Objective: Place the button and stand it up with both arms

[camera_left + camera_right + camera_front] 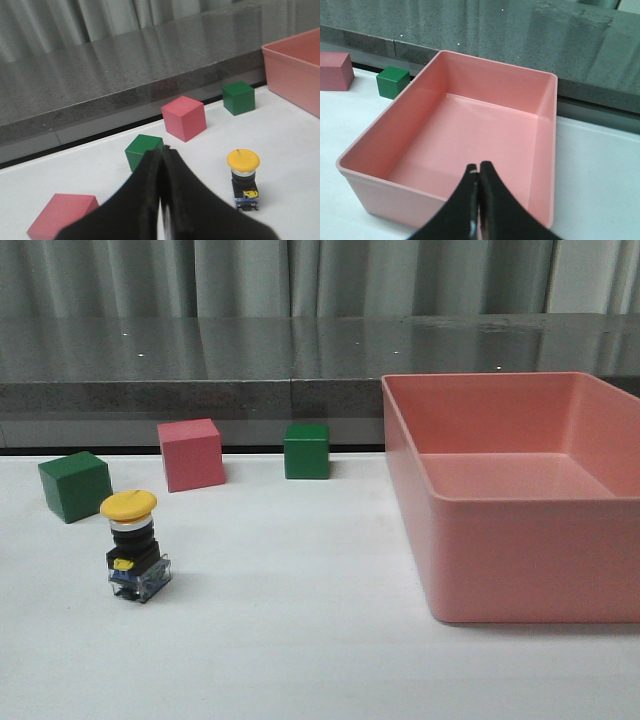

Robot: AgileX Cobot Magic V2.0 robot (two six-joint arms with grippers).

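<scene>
The button (pixel 135 545) stands upright on the white table at the left, yellow cap up, clear bluish base down. It also shows in the left wrist view (pixel 243 179), standing free beside my left gripper. My left gripper (pixel 161 152) is shut and empty, its tips in front of a green cube (pixel 142 151). My right gripper (pixel 478 167) is shut and empty, held above the near wall of the pink bin (pixel 440 200). Neither arm shows in the front view.
The pink bin (pixel 520 560) fills the right side of the table. A green cube (pixel 75 486), a pink cube (pixel 190 454) and another green cube (pixel 306 450) stand in a row at the back. Another pink cube (pixel 62 215) lies near my left gripper. A dark ledge runs behind.
</scene>
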